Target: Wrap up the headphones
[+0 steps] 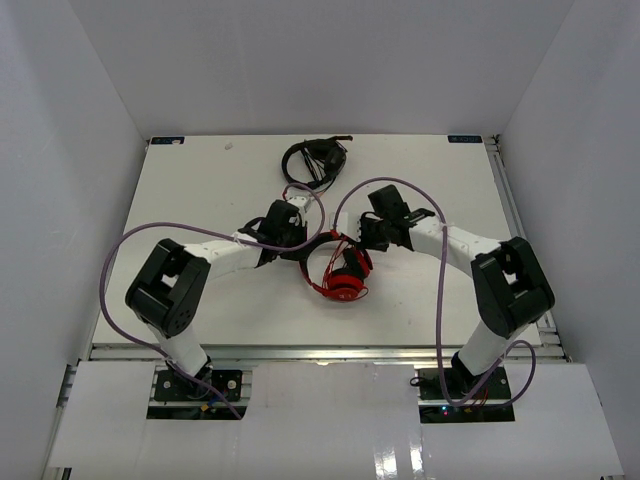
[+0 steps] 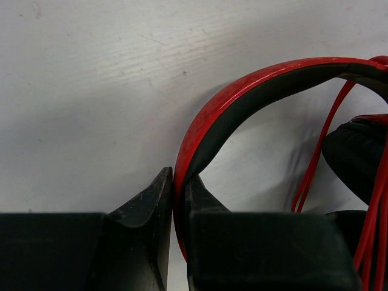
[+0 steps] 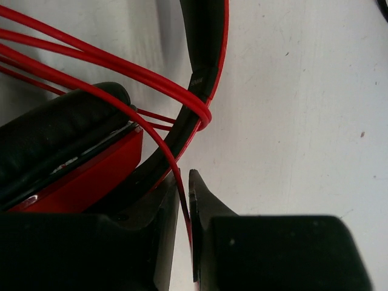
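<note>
The left claw [image 2: 176, 182] is clamped tight on the red headband [image 2: 242, 91]. The right claw [image 3: 183, 182] has its jaws a slit apart with the thin red cable [image 3: 121, 66] running between them; whether it pinches we cannot tell. The headphones [image 1: 340, 275] lie at the centre of the top view on the white bench [image 1: 200, 180]. We judge them light. The band looks stiff and glossy, likely slippery, and is best held mid-arch. The cable is limp and apt to slide off its loops. Round red cups [image 3: 85, 176], black padding [image 3: 54, 130].
</note>
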Action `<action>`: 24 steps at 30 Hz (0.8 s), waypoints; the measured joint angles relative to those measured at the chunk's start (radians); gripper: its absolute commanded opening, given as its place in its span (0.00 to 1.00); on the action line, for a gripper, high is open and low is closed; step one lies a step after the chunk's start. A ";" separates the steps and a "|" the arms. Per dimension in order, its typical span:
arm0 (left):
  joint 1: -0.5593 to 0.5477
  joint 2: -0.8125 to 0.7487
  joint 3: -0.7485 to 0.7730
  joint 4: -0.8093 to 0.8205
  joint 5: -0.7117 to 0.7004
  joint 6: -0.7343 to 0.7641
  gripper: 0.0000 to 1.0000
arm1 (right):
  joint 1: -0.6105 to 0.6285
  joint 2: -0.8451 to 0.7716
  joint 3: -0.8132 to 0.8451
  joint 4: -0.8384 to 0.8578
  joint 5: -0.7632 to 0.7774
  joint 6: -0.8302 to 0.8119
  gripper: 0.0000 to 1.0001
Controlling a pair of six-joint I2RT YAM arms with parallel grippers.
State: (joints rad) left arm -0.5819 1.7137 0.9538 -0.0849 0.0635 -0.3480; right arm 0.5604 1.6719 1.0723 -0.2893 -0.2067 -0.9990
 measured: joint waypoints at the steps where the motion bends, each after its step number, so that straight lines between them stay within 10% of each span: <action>1: 0.004 0.011 0.008 0.002 -0.006 0.000 0.00 | -0.004 0.023 0.016 0.007 -0.001 0.010 0.20; 11: 0.041 0.032 0.055 0.022 -0.012 -0.016 0.58 | -0.028 0.102 0.092 0.054 0.007 0.077 0.54; 24: 0.045 -0.137 0.061 -0.015 0.078 -0.002 0.83 | -0.176 -0.201 -0.018 0.051 -0.036 0.172 0.90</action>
State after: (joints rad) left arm -0.5372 1.5769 1.0149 -0.0997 0.1410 -0.3497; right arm 0.3842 1.4706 1.0547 -0.2386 -0.2427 -0.8274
